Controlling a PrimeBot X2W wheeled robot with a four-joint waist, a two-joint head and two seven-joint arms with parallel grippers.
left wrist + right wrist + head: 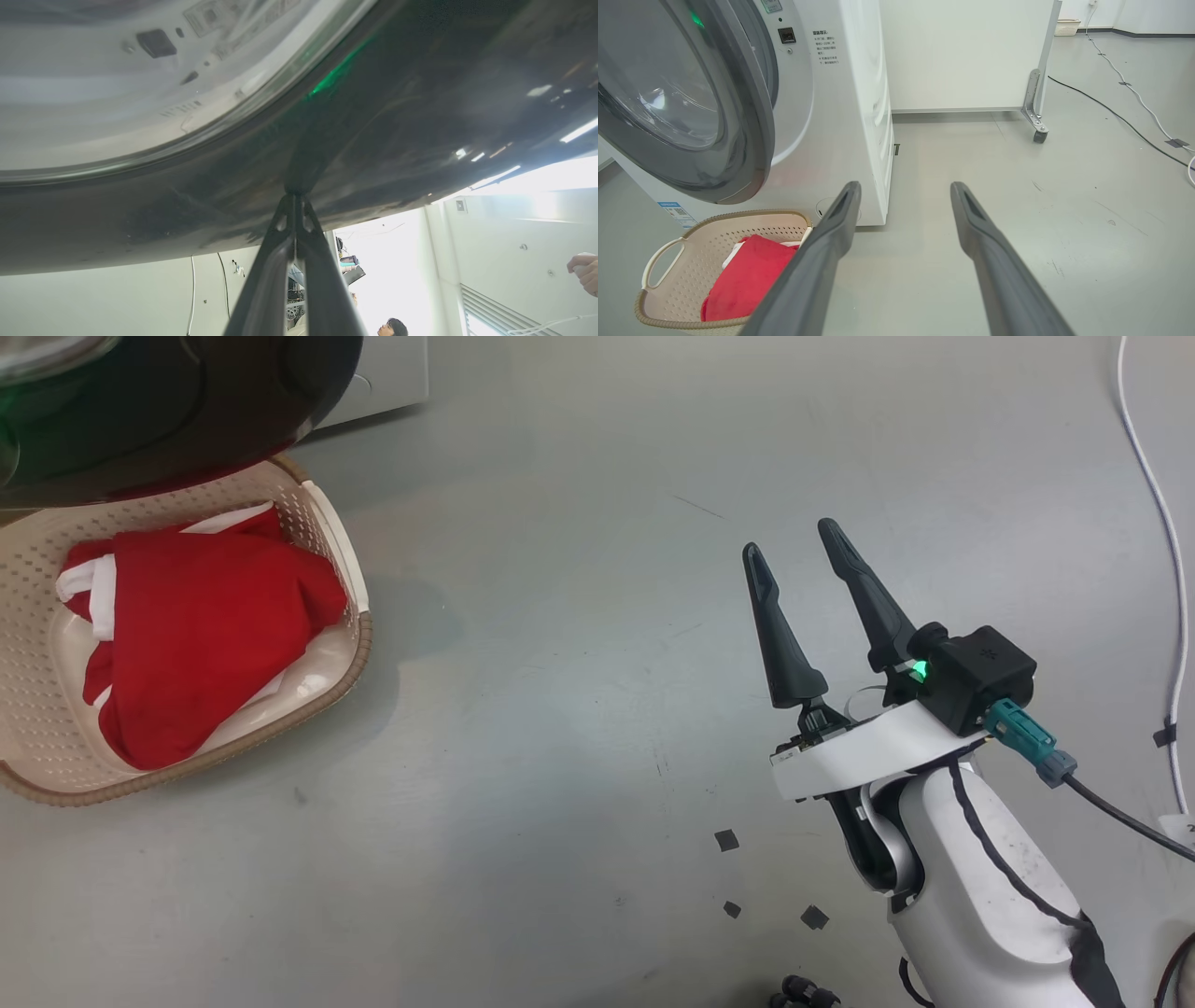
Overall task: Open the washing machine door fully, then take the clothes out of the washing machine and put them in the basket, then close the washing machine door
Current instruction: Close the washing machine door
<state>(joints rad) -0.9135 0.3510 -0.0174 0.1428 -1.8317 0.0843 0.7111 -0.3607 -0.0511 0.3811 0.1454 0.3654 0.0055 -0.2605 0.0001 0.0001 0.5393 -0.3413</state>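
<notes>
The cream basket [345, 569] sits on the floor at the left, holding the red clothes [196, 635] with white trim. Above it hangs the washing machine door [187, 420], its black ring overlapping the basket's far end. In the left wrist view my left gripper [295, 196] is shut, its tips touching the door's glossy black ring [397, 116] beside the glass bowl [117, 93]. My right gripper [792, 543] hangs open and empty over bare floor, well to the right of the basket. Its wrist view shows the right gripper [903, 191], the white washing machine [840, 116], the half-swung door [691, 116], the basket [663, 252] and the clothes [747, 280].
A white cable [1158, 523] runs along the floor at the right, and bits of black tape [726, 840] lie near my right arm. A white panel on casters [966, 51] stands beyond the machine, with cables [1111, 112] past it. A person's head [392, 326] and a hand [584, 273] appear.
</notes>
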